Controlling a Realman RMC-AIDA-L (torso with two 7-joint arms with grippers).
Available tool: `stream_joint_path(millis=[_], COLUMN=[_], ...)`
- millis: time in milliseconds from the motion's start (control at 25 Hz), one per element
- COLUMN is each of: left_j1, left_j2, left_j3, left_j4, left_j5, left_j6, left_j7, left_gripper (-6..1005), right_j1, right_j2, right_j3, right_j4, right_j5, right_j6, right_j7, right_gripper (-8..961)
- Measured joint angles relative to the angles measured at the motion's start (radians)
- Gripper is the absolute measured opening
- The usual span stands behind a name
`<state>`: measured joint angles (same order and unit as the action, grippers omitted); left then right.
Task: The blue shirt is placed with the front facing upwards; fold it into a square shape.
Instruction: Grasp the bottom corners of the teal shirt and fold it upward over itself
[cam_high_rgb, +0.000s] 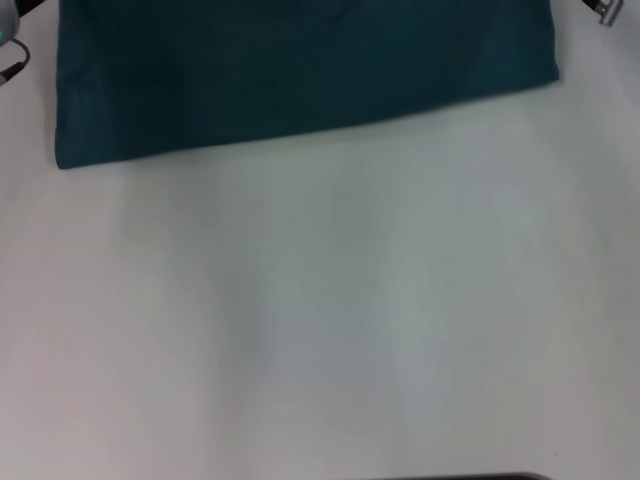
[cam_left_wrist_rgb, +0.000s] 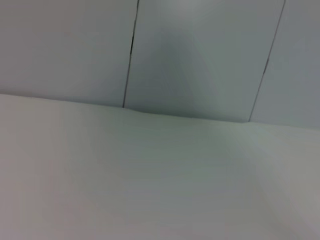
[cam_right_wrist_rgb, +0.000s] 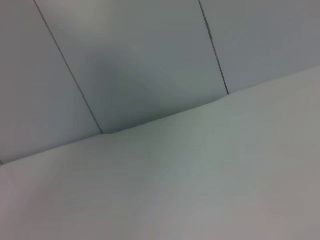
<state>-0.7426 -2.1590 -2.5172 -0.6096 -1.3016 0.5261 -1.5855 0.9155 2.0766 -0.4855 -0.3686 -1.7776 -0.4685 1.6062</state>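
The left gripper (cam_high_rgb: 8, 55) sits at the far left edge, the right gripper (cam_high_rgb: 605, 10) at the far right; I cannot tell either's state. Between them the blue shirt (cam_high_rgb: 300, 75) lies flat on the white table (cam_high_rgb: 320, 320). A shallow pinch could drop one corner, skewing the fold.
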Motion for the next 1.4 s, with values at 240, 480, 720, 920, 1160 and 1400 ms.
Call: stream_joint_path(millis=[240,480,720,920,1160,1400], left_j1=[-0.005,-0.008,-0.009,-0.009,-0.014,-0.019], left_j2=[-0.002,-0.003,-0.004,-0.004,-0.004,-0.005], left_j3=[0.0,0.0,0.0,0.0,0.0,0.0], left_j4=[0.025,0.033,0.042,0.045,0.046,0.049], left_j5=[-0.062,-0.072,-0.074,-0.076,-0.077,-0.079], left_j6=[-0.026,-0.037,-0.037,-0.038,-0.041,-0.053], left_j7=[0.071,0.092,0.095,0.096,0.096,0.096], left_gripper=[2,2,2,2,2,2], right_j1=[0.013,0.018,0.028,0.029,0.041,0.05], right_j2=[0.006,0.007,0.007,0.008,0.008,0.008], right_j3=[-0.002,-0.004,-0.005,-0.005,-0.004,-0.004], right_j4=[0.016,0.028,0.036,0.036,0.049,0.061], right_j5=[0.045,0.095,0.116,0.124,0.128,0.182], right_j6=[0.046,0.059,0.082,0.084,0.099,0.122], right_j7=[-0.073,-0.139,-0.174,-0.185,-0.207,-0.264], right_gripper=[117,120,123,125,128,131])
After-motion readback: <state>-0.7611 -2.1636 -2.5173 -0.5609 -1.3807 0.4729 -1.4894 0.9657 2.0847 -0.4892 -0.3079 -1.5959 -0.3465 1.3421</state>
